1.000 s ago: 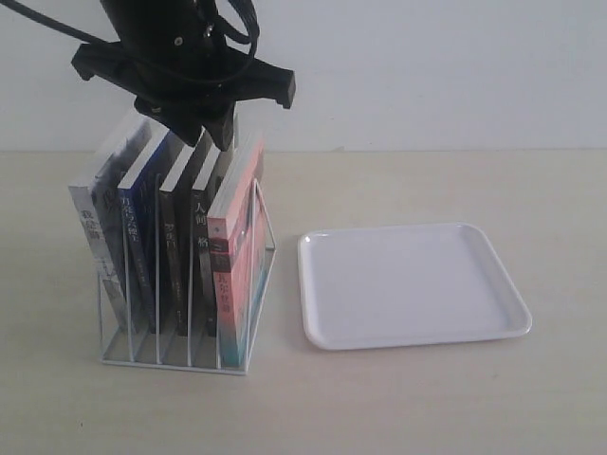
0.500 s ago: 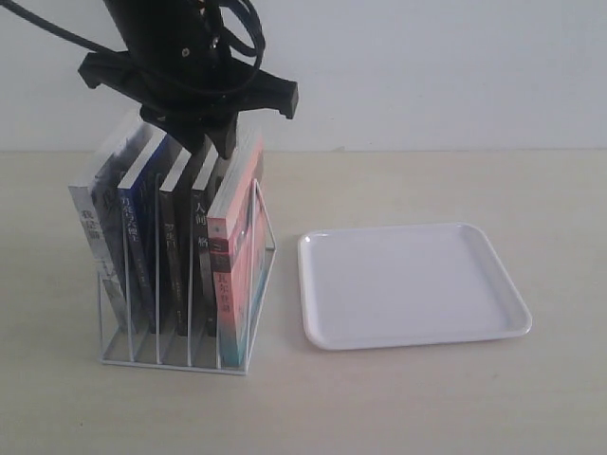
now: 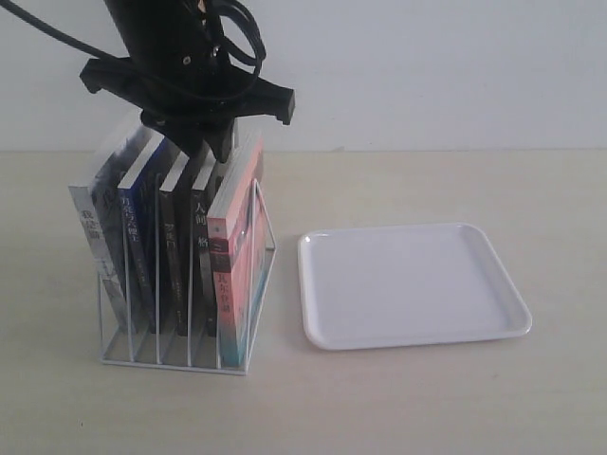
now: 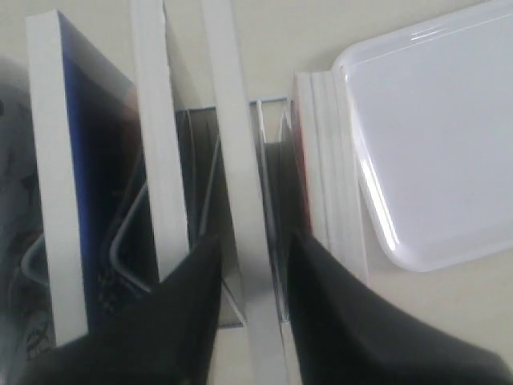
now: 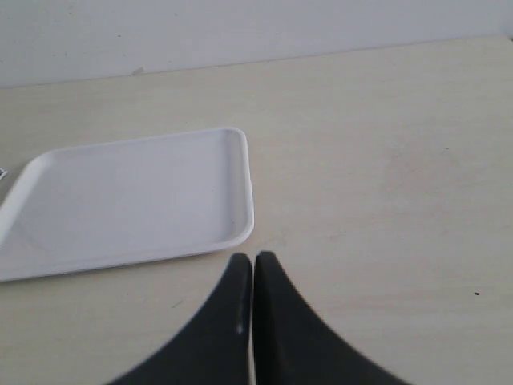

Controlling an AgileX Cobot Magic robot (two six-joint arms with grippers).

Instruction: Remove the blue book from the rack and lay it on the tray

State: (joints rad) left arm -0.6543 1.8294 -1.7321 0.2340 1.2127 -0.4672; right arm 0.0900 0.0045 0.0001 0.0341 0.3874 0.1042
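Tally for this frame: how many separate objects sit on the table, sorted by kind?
White wire book rack: 1
Glossy white rectangular tray: 1
Paperback books: 5 (pale-spined book, blue book, two black-spined books, pink-and-teal book)
Total: 7

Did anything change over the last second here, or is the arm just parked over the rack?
The left gripper has eased down a little toward the book tops. Its jaws are open and nothing has been gripped or let go. The blue book, the other books, the rack and the tray have not moved.
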